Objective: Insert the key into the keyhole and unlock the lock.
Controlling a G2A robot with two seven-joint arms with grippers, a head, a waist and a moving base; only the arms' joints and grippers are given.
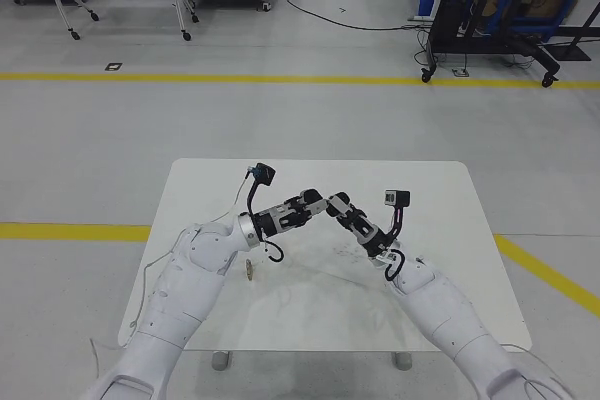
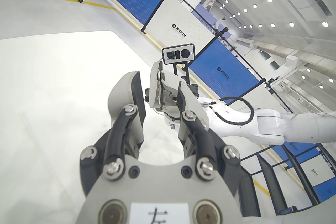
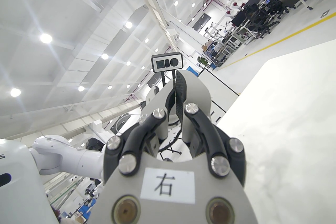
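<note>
- The right gripper (image 3: 175,84) is raised above the white surface (image 1: 435,195), its jaws pressed almost together on a thin metal piece seen edge-on between the ribbed pads.
- From the left wrist view that piece shows a toothed edge, so I take it for the key (image 2: 158,89). It is off the surface, pinched at the right gripper's tips.
- The left gripper (image 1: 310,204) faces the right one tip to tip over the middle of the surface. Its jaws stand partly open, one to each side of the key-bearing tips, and I cannot tell whether either pad touches the metal.
- A small brass-coloured thing (image 1: 248,267) lies on the surface near the left arm. It may be the lock, but it is too small to tell, and no keyhole can be made out.
- Step in hand, as I judge it: the key is being presented in mid-air between the two grippers, for a handover or a re-grip. Insertion has not begun, so the task is at an early stage.
- The next move calls for one secure hold on the key's bow with the blade free and its direction known, then lining the blade up with the keyhole.
- The main risk is the thin key slipping or twisting as the grip changes.
</note>
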